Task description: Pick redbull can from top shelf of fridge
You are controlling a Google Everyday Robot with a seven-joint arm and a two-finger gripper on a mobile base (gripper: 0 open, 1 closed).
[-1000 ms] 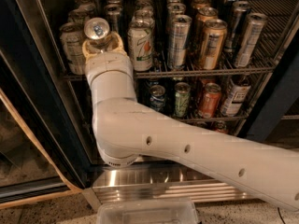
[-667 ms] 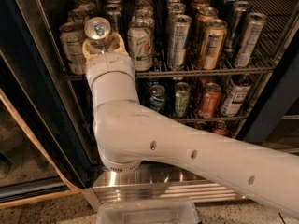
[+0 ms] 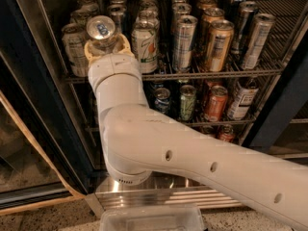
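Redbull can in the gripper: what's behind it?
Rows of cans on the top shelf recede behind the redbull can. The gripper grips its body, hiding the can's lower part and the shelf directly behind.

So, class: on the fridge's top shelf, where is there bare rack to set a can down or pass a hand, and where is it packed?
Bare rack shows only at the right end of the top shelf, between the slim silver can and the fridge frame. The left and middle rows are packed, and there the gripper grips the redbull can.

wire top shelf (image 3: 216, 74), rows of cans (image 3: 184, 42), tool (image 3: 105, 43) gripping redbull can (image 3: 100, 29) at front left
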